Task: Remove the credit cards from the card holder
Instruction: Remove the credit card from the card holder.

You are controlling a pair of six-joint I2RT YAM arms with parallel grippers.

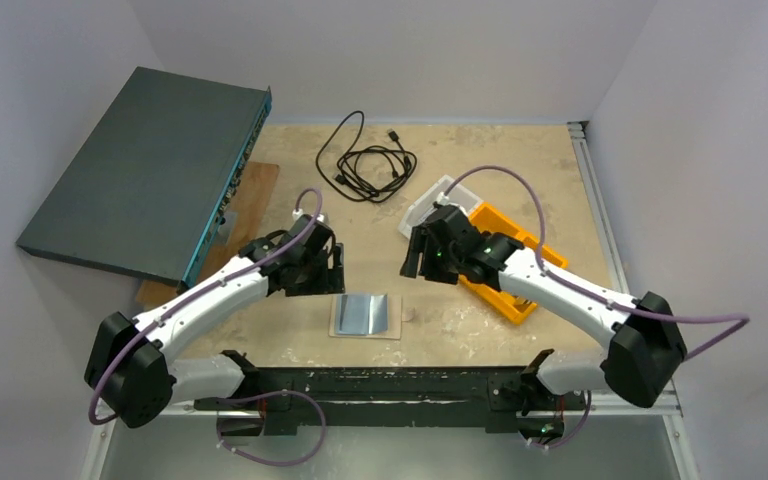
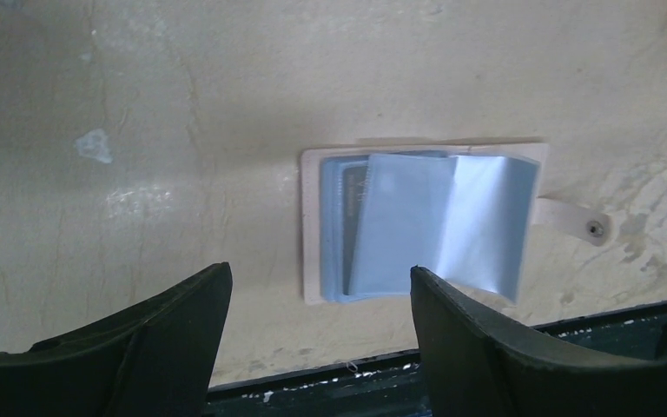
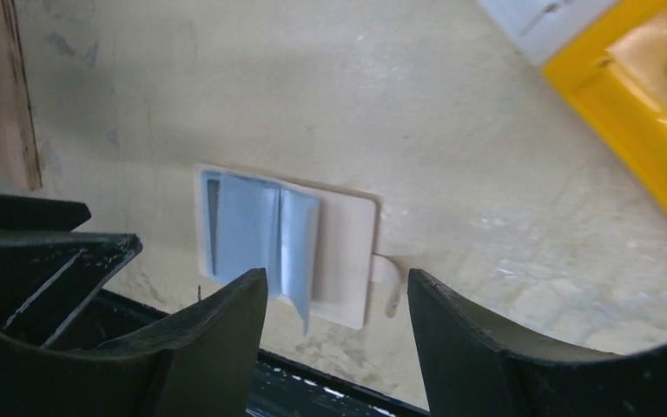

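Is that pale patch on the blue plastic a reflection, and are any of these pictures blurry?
Left wrist view: yes, the curled blue-grey sleeve of the open cream-beige card holder catches a pale sheen. Right wrist view: the yellow-orange plastic bin looks soft and overbright. Top view: even, diffuse light, faint shadows, nothing noticeably blurred.

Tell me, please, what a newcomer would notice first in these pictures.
The card holder lies open on the table, near its front edge, its blue-grey sleeves fanned up. Near it hover the left end effector and the right end effector, both open and empty. A large dark flat box rests at the far left, and an orange bin sits at the right.
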